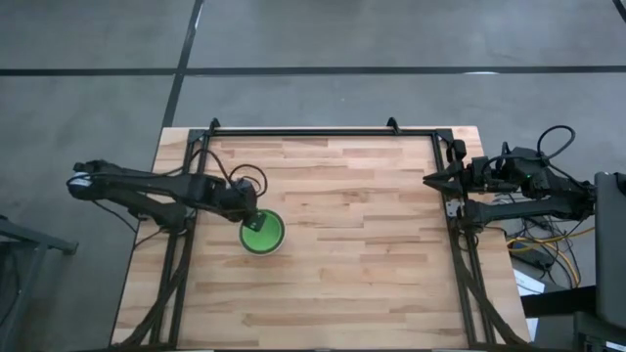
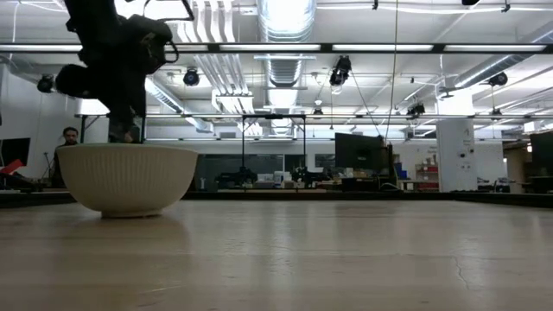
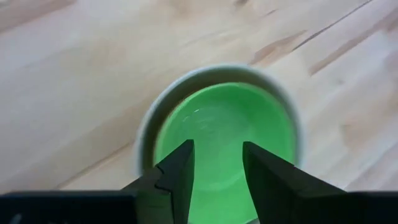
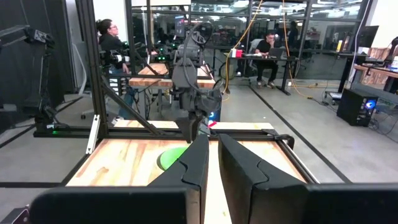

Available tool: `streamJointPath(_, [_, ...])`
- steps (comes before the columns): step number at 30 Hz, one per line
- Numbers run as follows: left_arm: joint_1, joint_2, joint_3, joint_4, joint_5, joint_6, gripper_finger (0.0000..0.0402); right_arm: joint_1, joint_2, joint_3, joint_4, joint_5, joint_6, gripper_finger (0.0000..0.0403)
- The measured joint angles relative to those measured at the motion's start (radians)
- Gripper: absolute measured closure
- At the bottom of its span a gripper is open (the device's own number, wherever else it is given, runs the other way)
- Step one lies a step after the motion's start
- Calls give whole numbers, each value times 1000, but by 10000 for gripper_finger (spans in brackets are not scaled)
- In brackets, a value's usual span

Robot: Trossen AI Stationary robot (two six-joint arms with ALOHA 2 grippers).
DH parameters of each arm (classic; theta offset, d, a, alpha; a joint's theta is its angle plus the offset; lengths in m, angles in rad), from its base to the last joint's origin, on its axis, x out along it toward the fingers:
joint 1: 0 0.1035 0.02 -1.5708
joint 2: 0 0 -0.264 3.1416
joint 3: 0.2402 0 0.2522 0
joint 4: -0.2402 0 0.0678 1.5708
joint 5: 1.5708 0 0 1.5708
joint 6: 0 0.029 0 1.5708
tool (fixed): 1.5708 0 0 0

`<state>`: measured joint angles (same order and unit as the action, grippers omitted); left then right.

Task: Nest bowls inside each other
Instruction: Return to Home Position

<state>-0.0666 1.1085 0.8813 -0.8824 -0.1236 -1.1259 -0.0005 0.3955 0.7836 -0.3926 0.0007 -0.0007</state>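
A bright green bowl (image 1: 262, 235) sits nested inside a slightly larger pale bowl (image 2: 127, 177), which rests by its base on the wooden table left of centre. In the left wrist view the green bowl (image 3: 224, 134) fills the pale bowl's rim (image 3: 144, 134). My left gripper (image 3: 217, 167) hangs open just above the stack, fingers pointing steeply down over the green bowl's inside and touching nothing. It also shows in the low view as my left gripper (image 2: 123, 131) over the pale bowl's rim. My right gripper (image 1: 430, 179) waits shut and level at the table's right edge.
A black metal frame (image 1: 323, 133) runs along the table's far, left and right edges. Bare wood (image 1: 362, 254) stretches between the bowls and the right arm. People sit at desks (image 4: 267, 46) in the room beyond the table.
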Motion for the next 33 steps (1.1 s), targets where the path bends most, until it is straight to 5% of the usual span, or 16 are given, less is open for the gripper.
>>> streamJointPath(18, [-14, -2, 64, 317, -150, 362, 343, 0, 0, 0, 0, 0, 0, 369])
streamJointPath(33, [-28, -80, 64, 541, -156, 642, 351, 0, 0, 0, 0, 0, 0, 369])
